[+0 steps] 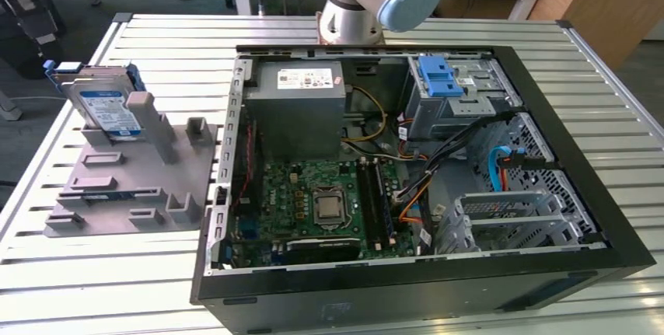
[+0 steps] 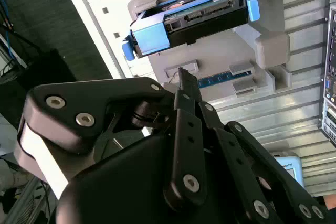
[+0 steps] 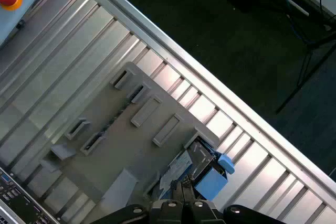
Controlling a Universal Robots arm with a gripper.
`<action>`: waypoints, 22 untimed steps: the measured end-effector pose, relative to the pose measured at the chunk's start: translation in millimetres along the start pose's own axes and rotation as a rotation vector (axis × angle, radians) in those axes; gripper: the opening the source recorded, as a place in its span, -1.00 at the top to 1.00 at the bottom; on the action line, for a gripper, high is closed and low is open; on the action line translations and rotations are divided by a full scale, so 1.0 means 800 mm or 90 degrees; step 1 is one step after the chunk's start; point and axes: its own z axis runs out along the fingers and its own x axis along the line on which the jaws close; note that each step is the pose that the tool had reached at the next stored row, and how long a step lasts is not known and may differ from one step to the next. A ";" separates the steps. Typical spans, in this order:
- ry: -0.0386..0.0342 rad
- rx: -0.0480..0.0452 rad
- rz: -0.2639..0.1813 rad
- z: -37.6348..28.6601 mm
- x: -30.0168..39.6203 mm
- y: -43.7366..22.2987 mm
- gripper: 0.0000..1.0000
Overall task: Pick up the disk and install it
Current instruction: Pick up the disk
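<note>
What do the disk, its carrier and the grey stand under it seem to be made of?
The disk: probably metal, dull casing, with a paper-looking white-and-blue label. Its carrier: likely plastic, smooth matte blue. The grey stand: seemingly plastic, uniform matte, blocky moulded shapes.

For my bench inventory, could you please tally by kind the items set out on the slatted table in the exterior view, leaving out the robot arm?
Disk, standing in the holder: 1
Grey holder: 1
Open computer case: 1
Memory stick, lying in the holder: 1
Total: 4
</note>
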 end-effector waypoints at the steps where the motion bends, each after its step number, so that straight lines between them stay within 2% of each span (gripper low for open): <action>1: -0.0003 0.0000 0.011 0.0005 -0.0001 0.0000 0.79; 7: -0.0028 -0.0008 0.074 0.0022 -0.0001 -0.0001 0.79; 22: -0.0030 -0.0009 0.080 0.0022 -0.0001 -0.0001 0.79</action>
